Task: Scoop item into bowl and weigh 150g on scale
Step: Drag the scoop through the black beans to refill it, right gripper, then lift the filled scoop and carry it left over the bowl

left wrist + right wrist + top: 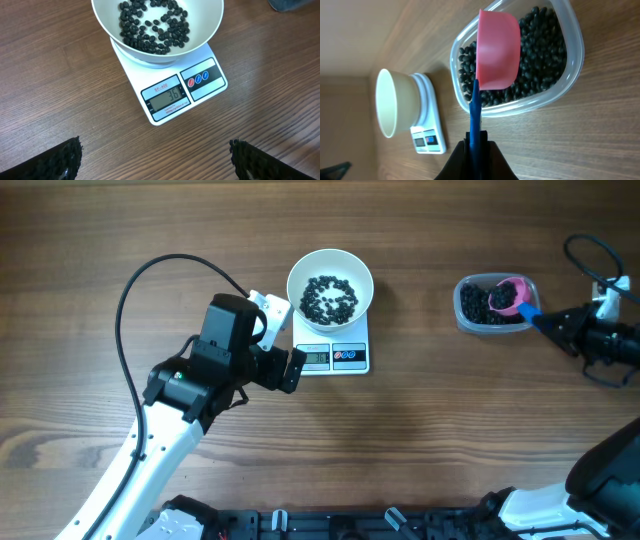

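Right now the right gripper (476, 147), clamped on the blue handle (475, 110) of the pink scoop (497, 50), has the cup over the beans (540, 55) in the tub (572, 35) at right, cup end aimed left twd the part-filled bowl (295, 272) on the scale (360, 332), well apart & nearer the wide-open, empty left gripper (286, 340).

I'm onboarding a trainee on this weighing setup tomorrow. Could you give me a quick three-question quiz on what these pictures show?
1. True or false: the bowl sits on the scale.
2. Multiple choice: the right pincer is shut on A) the bowl's rim, B) the blue handle of the scoop, C) nothing.
3. Fill in: the scale shows the number ____.
Key: 1 true; 2 B; 3 36.
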Tool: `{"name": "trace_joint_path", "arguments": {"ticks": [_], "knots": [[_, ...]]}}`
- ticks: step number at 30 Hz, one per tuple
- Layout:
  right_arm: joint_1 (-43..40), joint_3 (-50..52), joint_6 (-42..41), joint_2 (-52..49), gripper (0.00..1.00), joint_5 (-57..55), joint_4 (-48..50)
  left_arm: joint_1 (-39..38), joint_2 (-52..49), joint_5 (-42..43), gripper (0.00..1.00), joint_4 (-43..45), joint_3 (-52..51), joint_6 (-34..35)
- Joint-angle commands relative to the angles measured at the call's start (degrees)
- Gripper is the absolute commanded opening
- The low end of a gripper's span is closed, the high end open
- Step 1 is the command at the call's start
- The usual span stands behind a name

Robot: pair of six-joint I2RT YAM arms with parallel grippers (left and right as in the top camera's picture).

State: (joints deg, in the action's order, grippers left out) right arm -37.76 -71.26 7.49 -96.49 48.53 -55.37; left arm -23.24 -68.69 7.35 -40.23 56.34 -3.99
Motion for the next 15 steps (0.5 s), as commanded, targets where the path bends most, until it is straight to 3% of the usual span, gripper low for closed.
{"name": "trace_joint_path", "arguments": {"ticks": [1,7,15], "knots": [[-2.78,0.52,-0.13,-0.66,0.04,7.26,-1.68,0.22,-0.02,-0.13,1.0,0.15,-0.09,0.33],[-7.43,0.52,0.07,-0.66,0.04,19.37,-5.38,0.22,-0.02,-0.13,1.0,0.15,-0.09,0.33],[-7.48,0.52,2.05,-0.66,0.04,24.0,-8.66,0.22,-0.02,-0.13,1.0,0.15,-0.09,0.33]]}}
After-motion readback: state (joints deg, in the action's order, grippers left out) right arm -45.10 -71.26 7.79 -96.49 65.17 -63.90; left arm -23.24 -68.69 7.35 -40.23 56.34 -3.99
